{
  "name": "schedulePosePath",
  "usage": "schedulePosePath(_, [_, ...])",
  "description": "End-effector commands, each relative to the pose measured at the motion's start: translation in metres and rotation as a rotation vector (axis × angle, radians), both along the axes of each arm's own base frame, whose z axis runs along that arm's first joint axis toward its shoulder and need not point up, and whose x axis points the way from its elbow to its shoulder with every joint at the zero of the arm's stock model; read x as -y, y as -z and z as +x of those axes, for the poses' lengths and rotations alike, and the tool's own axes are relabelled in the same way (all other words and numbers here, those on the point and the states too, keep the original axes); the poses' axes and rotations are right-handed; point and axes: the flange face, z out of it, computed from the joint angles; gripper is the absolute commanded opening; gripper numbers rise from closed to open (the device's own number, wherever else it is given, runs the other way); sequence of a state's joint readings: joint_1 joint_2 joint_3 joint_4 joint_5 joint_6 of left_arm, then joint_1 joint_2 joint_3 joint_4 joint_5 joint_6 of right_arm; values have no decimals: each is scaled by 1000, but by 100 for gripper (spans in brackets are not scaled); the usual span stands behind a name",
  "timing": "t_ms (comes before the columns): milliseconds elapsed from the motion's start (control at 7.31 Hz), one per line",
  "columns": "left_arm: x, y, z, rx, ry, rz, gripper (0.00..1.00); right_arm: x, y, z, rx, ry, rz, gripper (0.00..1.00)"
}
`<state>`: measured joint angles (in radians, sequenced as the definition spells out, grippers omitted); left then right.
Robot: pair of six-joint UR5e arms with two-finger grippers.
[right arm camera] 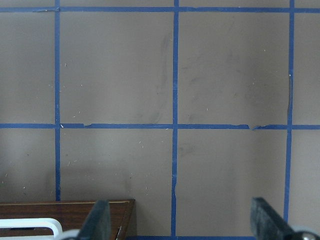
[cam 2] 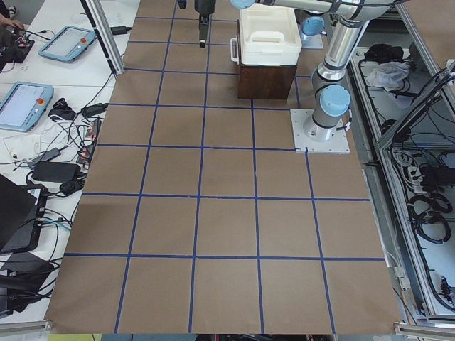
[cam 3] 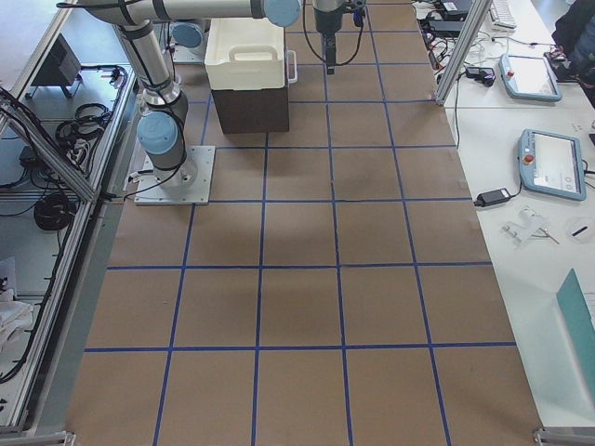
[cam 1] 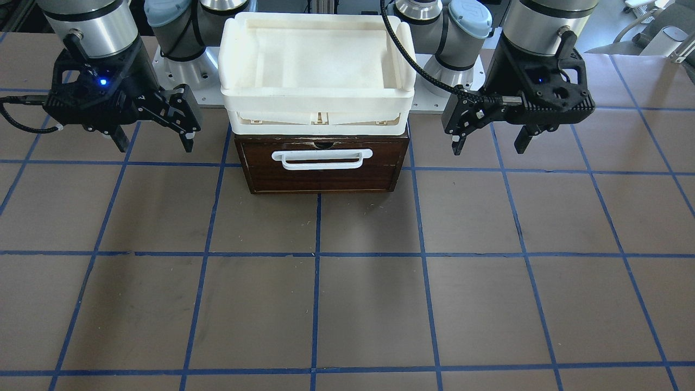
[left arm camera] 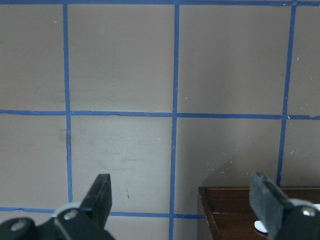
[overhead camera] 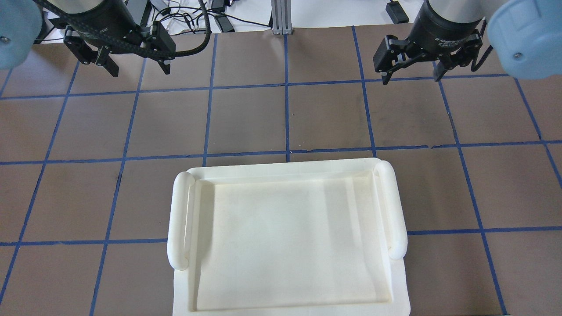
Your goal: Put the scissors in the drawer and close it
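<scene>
Scissors show in none of the views: not on the table (cam 1: 347,304), not in the white tray (cam 1: 317,91), not in either claw. Whether they lie inside the drawer (cam 1: 321,174) or somewhere out of shot cannot be told. The drawer itself looks pushed home, its dark front flush under the tray that sits on top, with the white bar handle (cam 1: 322,158) facing away from the robot toward the open table. It stands midway between the two claws. The left gripper (cam 1: 491,144) hangs just off one end of the drawer front and the right gripper (cam 1: 155,142) just off the other, both above the table with fingers spread wide and nothing between them. Each wrist camera catches only a corner of the brown wood at the bottom of its picture, toward the other arm. The handle's long axis runs across, from one claw toward the other, and neither arm is clearly nearer, so either could take it by coming inward and round to the front. As I judge it, if the scissors are already inside, nothing is left to do; if they are not, the front must first be drawn out by that bar, away from the robot
</scene>
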<state>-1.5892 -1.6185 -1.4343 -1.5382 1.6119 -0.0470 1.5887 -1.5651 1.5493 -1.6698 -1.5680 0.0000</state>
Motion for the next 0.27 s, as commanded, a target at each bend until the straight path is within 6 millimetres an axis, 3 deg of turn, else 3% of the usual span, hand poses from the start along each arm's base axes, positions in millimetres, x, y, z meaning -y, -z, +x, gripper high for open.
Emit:
schedulePosePath(0, [0, 2, -1, 0, 1, 3, 100, -1, 0, 0, -1, 0, 0, 100])
schedulePosePath(137, [-1, 1, -2, 0, 2, 2, 100, 0, 1, 0, 0, -1, 1, 100])
